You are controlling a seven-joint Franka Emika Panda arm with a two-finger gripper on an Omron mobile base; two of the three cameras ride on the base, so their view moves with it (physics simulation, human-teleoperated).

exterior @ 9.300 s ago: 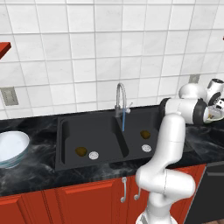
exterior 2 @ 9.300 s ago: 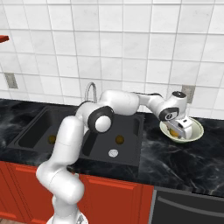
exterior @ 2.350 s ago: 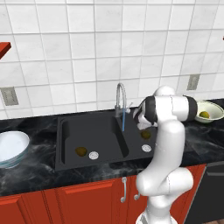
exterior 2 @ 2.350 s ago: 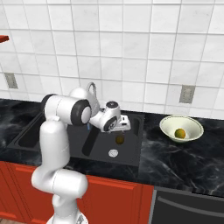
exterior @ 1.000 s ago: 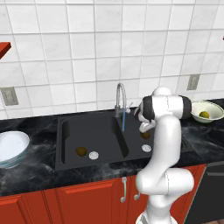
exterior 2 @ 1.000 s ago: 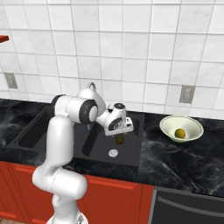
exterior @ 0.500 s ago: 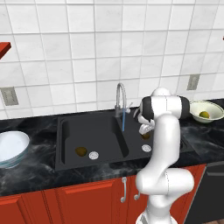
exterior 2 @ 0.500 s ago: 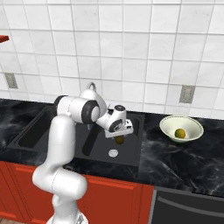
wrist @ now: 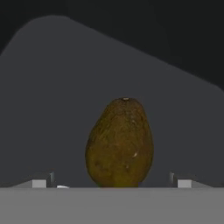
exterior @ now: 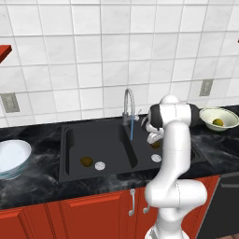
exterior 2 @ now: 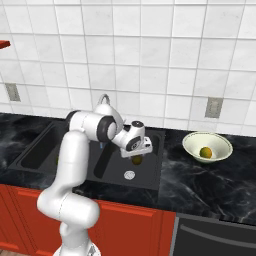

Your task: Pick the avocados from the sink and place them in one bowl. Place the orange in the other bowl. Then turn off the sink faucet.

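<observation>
Avocado point(wrist: 119, 144) between end effector point(wrist: 111, 180) tips (seemingly untouched)

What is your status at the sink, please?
End effector open, low over right-basin avocado. Orange already bowled. Faucet running. Nothing blocking.

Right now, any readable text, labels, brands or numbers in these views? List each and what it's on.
None: no readable text, label, brand, number or sign.
The wall tiles, black sink, faucet, cream bowl and pale blue-white bowl are all plain.
The wall outlets carry no markings.
The avocado in front of the pincer has no sticker.
</observation>
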